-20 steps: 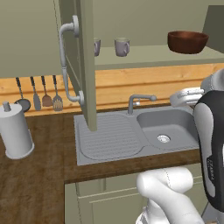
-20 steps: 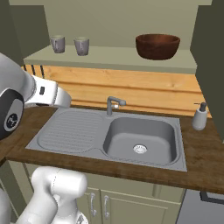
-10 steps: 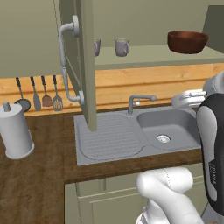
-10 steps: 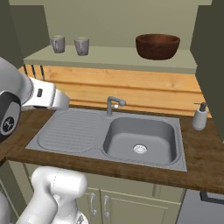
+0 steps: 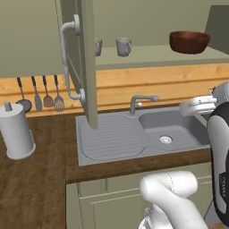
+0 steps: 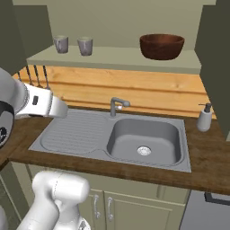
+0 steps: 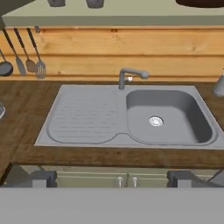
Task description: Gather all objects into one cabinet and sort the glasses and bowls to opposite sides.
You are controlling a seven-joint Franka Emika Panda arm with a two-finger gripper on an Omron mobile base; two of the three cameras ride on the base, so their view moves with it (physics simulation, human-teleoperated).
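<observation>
The gripper [image 7: 112, 179] hangs wide open and empty, high before the sink [image 7: 168, 117]. Both glasses [image 6: 72, 45] and the brown bowl [image 6: 161, 46] sit beyond it on the cabinet shelf [image 6: 117, 59].

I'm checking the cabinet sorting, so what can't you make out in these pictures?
- Left glass: left base view, half hidden behind the open cabinet door.
- Both glasses and brown bowl: hand view, cut off by the top edge.
- Soap dispenser: hand view, cut by the right edge.
- Bowl's inside: every view, too low an angle.
</observation>
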